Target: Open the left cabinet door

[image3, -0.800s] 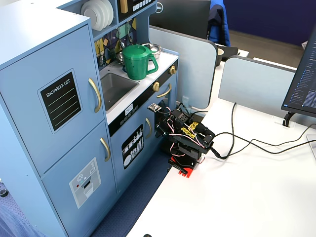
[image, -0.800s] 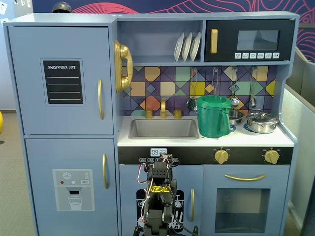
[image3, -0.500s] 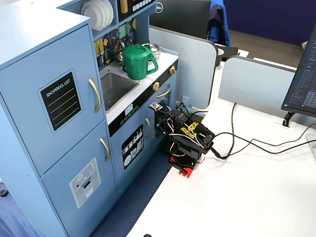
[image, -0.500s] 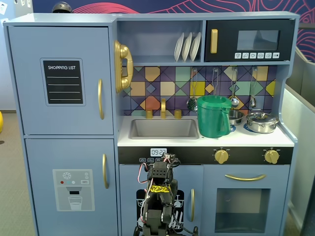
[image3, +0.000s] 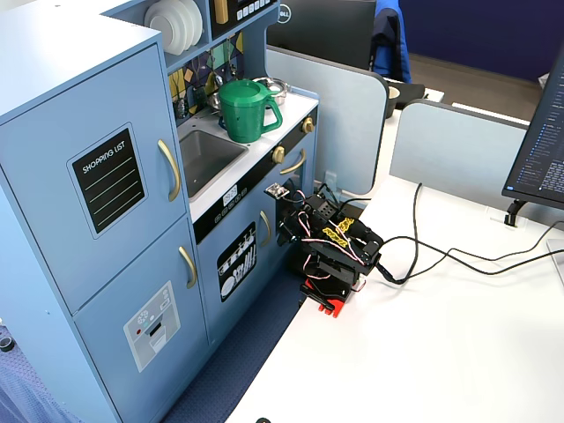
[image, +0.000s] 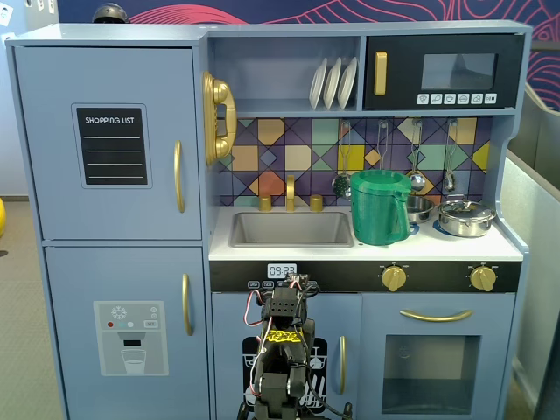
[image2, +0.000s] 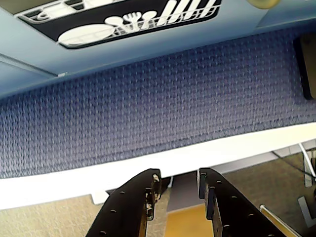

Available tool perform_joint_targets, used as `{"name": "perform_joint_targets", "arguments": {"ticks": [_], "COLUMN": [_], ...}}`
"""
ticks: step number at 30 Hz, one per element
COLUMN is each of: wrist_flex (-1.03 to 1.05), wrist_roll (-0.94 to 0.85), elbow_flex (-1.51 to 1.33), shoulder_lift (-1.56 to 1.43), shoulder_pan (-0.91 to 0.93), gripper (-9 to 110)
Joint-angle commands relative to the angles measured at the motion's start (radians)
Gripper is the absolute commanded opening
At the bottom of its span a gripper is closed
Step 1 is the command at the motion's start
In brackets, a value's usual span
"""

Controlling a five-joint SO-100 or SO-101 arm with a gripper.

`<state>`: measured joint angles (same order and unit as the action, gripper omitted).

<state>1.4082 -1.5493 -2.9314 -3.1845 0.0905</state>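
Light-blue painted wood, flat and big: the left cabinet door [image: 109, 144] with the black "SHOPPING LIST" board. Sits shut at the top left of the toy kitchen in both fixed views, above the blue door with the grey ice-and-water picture [image: 129, 337]. Looks stiff and hard, not bendy. Probably light to swing, but may stick a little at first. Too smooth and flat to grab by the face.

Best to take hold at the curved gold handle [image: 178, 176] near the door's right edge. Looks shiny and maybe slippery, so needs a snug pinch around the middle of the bar, then a pull outward. Seen from the side at [image3: 170, 169], with a small gap behind for a finger.

Black claw [image2: 177, 180] in the wrist view: narrow gap between the two fingers, nothing held. Points down at the blue mat [image2: 148, 108] and the edge of the white bench [image3: 441, 335]. Folded black robot arm [image3: 333, 251] low down, well apart from the handle, so a long reach up and to the left in the front fixed view.

Grey sink [image: 290, 229]: empty. Green plastic jug [image: 380, 206] beside it: cannot tell what is inside. Silver pot with a lid [image: 465, 217]: closed. Top shelf [image: 284, 105]: white plates [image: 333, 83] standing on edge.
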Motion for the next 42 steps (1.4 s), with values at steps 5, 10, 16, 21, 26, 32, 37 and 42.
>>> {"name": "perform_joint_targets", "arguments": {"ticks": [5,10,16,21,26,32,37,42], "wrist_flex": [0.078,0.038,-0.094,-0.230,-0.377,-0.499,-0.611,-0.678], "wrist_roll": [0.029,0.081,0.091,0.080,-0.009,-0.169,-0.313,-0.368], "elbow_flex": [0.097,0.314,0.546,0.715,0.833,0.968,1.020,1.058], "shoulder_lift": [0.006,0.044,0.175,0.288,0.379,0.494,0.571,0.623], "shoulder_pan": [-0.126,-0.265,-0.365,-0.468,-0.526,-0.592,-0.618,-0.641], "gripper": [1,3,4,5,5,5,5,8]}}
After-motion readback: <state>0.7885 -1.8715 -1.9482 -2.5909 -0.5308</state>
